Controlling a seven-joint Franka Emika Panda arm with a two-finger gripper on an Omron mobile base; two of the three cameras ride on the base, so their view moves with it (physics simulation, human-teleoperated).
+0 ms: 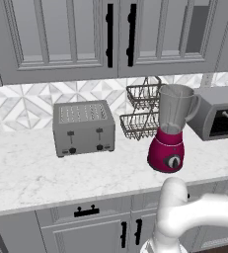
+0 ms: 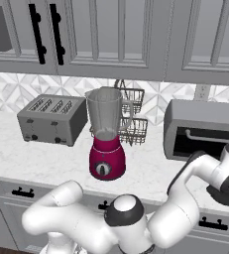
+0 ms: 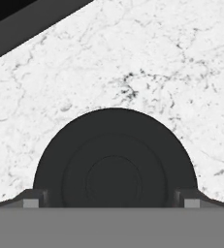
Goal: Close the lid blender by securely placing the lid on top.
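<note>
In the hand view the lid, a round black disc with raised rings, lies flat on the white marble tabletop at bottom centre. The end effector sits spread wide, released, one fingertip at each edge of the lid; whether they touch it cannot be told. In the right base view the lid shows at the right edge, and the blender stands open-topped at centre, beside the toaster.
</note>
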